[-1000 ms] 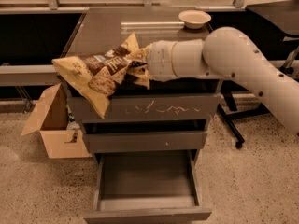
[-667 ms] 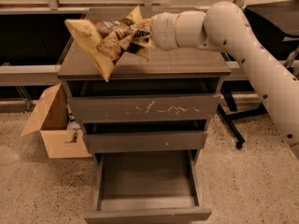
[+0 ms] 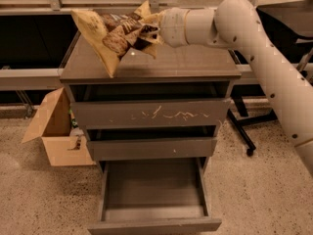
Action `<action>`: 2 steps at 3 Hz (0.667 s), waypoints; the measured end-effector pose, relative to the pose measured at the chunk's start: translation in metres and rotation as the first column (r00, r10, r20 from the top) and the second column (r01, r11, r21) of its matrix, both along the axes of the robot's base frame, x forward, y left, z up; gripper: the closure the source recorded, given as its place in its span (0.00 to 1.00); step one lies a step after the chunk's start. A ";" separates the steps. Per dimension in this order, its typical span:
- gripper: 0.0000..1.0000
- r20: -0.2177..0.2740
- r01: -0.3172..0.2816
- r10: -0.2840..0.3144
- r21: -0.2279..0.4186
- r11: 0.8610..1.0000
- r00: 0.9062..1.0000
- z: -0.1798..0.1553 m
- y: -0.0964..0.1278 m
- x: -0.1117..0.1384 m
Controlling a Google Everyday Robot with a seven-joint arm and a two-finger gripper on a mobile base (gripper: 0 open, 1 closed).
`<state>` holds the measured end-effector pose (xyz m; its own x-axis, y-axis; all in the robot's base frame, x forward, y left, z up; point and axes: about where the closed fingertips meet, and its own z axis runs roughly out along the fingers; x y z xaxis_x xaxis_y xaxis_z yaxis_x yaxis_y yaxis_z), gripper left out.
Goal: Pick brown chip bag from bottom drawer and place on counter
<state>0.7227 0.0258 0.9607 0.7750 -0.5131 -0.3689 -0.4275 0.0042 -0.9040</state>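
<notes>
Reaching in from the right, the white arm (image 3: 266,58) slopes up from the lower-right corner, bends at a rounded elbow near the top, then runs approx. level to the left over the cabinet, wrist cylinder pointing left. At its end the gripper (image 3: 149,31) is clamped on the brown chip bag (image 3: 108,33), gripping its crumpled right end; most of the pincer is buried in the foil. The bag sits up above the left-rear part of the counter (image 3: 195,65), tilted, its tan pointed corner hanging down twd the left-front edge; can't tell if that tip touches the top. Below, 3 grey drawers: the top drawer (image 3: 151,114), w/ white scratches on its front, is slightly out; the middle drawer (image 3: 151,149) is also out a little; the bottom drawer (image 3: 154,192) is pulled far out. A cardboard box (image 3: 51,133) w/ flaps open stands on the speckled floor (image 3: 254,195) just left of the cabinet. A black chair base (image 3: 244,131) shows behind on the right.
</notes>
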 end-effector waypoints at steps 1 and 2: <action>1.00 -0.039 -0.021 0.021 0.008 1.000 0.999 -0.014 0.003 0.038; 1.00 -0.054 -0.029 0.029 0.002 1.000 0.998 -0.014 0.007 0.071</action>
